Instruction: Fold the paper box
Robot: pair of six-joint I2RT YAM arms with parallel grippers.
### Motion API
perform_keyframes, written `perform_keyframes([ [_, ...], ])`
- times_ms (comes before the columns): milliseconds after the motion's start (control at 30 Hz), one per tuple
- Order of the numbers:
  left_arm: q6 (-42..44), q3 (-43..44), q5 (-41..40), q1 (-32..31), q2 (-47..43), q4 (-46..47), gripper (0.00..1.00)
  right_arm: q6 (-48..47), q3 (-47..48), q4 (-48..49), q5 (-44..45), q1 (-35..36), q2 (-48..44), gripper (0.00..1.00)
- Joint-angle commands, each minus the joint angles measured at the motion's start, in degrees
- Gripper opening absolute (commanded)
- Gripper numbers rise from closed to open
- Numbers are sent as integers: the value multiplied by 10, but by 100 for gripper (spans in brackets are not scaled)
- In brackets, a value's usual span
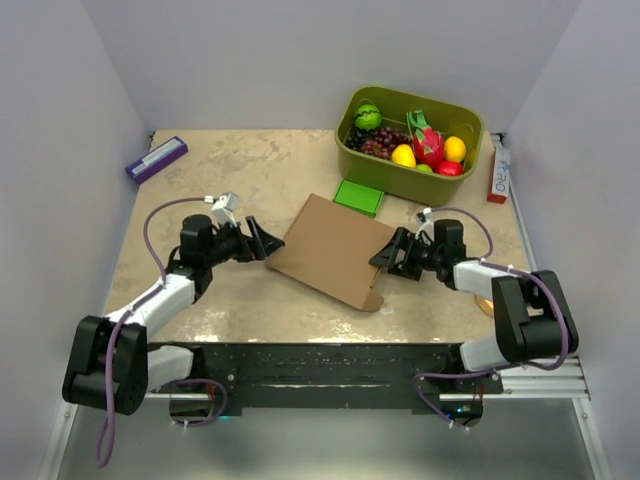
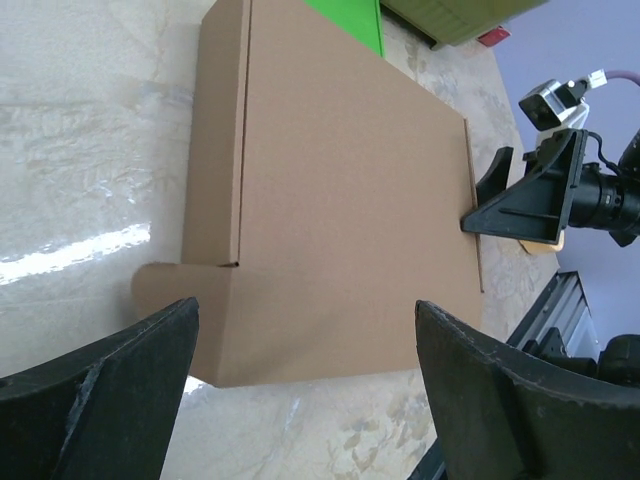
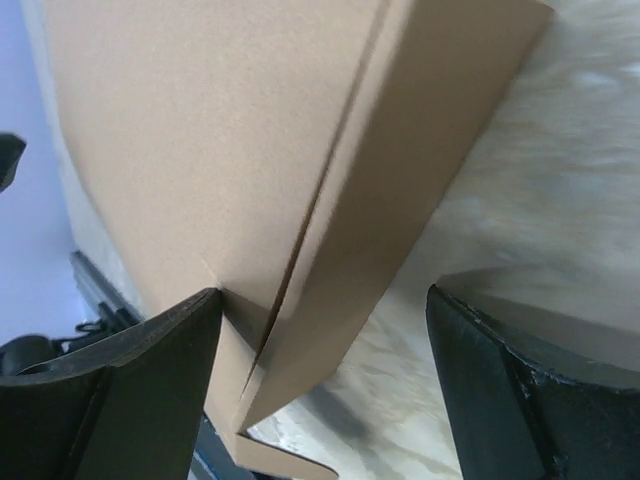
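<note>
On table [image 1: 220, 190], paper box [image 1: 335, 248] between left tool [image 1: 265, 240] and right tool [image 1: 386, 256]

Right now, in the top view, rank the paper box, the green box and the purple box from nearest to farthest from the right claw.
1. Paper box, beside the right claw, table centre.
2. Green box, just behind it.
3. Purple box, far left corner.

Pale lavender walls [image 1: 250, 60]; beige marbled tabletop [image 1: 250, 165]; soft glare
</note>
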Motion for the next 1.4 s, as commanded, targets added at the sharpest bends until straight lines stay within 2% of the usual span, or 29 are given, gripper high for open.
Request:
perform_keyframes([
  [0, 23, 12, 5, 32, -35, -3, 93, 53, -9, 70, 2, 31, 32, 85],
  [67, 16, -5, 6, 54, -38, 7, 93, 75, -11, 105, 3, 37, 47, 85],
  [167, 6, -6, 15, 68, -23, 27, 93, 103, -17, 152, -5, 37, 72, 79],
  [200, 7, -3, 16, 68, -20, 29, 93, 108, -20, 161, -4, 38, 78, 70],
  [267, 4, 7, 17, 68, -17, 29, 93, 117, -23, 179, 0, 39, 86, 61],
  [300, 4, 10, 15, 68, -17, 27, 93, 118, -28, 183, 1, 38, 89, 54],
  [467, 26, 30, 3, 68, -21, -2, 93, 116, -40, 203, -5, 38, 96, 32],
  [500, 28, 31, 1, 68, -21, -3, 93, 115, -42, 207, -9, 38, 98, 23],
  [633, 19, 24, -4, 69, -15, 4, 93, 117, -43, 215, -11, 39, 102, 2],
  [1100, -13, -32, -17, 69, 21, 45, 94, 118, -46, 210, 2, 37, 118, 0],
  [1367, -85, -73, 38, 54, 95, 189, 95, 115, -43, 203, 7, 37, 111, 0],
])
